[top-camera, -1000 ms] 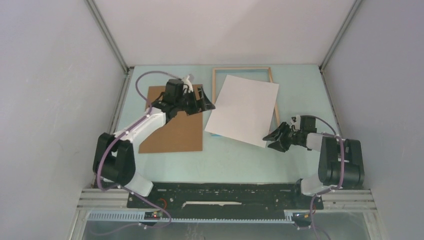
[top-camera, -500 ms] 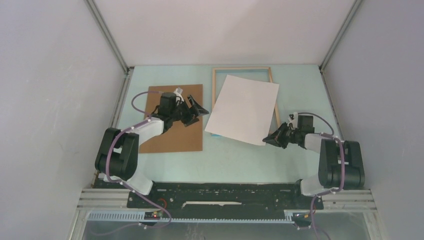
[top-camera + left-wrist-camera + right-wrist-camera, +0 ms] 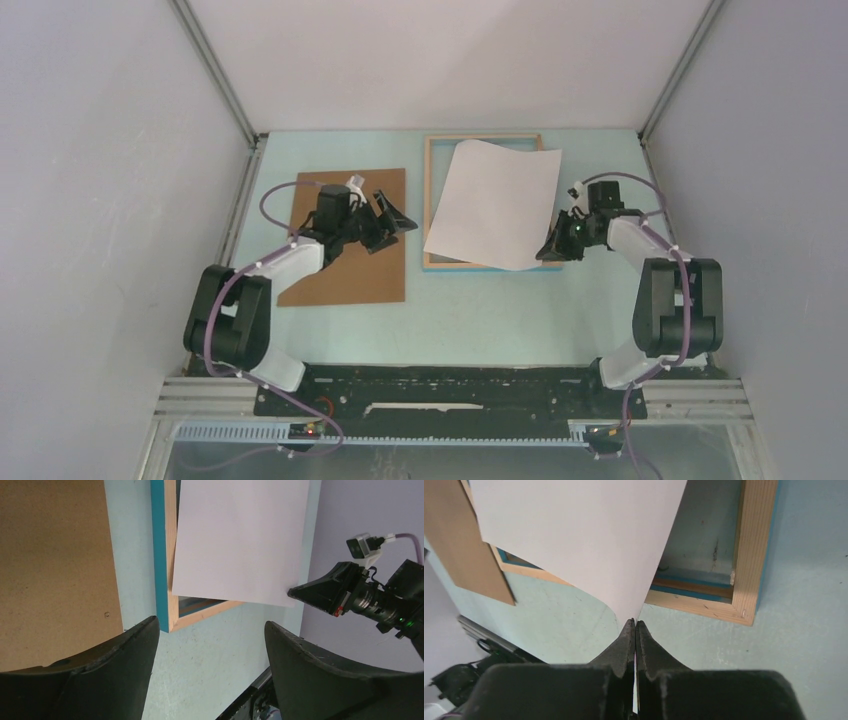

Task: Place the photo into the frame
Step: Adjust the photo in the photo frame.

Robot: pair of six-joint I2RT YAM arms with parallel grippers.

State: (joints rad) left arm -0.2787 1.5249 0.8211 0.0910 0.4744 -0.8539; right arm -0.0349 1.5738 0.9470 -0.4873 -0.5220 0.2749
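The right gripper [image 3: 634, 625], jaws pressed together, pinches the near right corner of the thin white-backed rectangular photo [image 3: 492, 205], which curls skewed over the light-wood, turquoise-edged rectangular frame [image 3: 428, 200]; the left gripper [image 3: 211, 623] hovers spread above the flat brown backing board [image 3: 350, 270]

I've got my right gripper [image 3: 551, 250] pinching the photo [image 3: 495, 205]'s near right corner, white side up over the frame [image 3: 432, 200]. My left gripper [image 3: 393, 220] hangs spread wide above the brown board [image 3: 350, 270].
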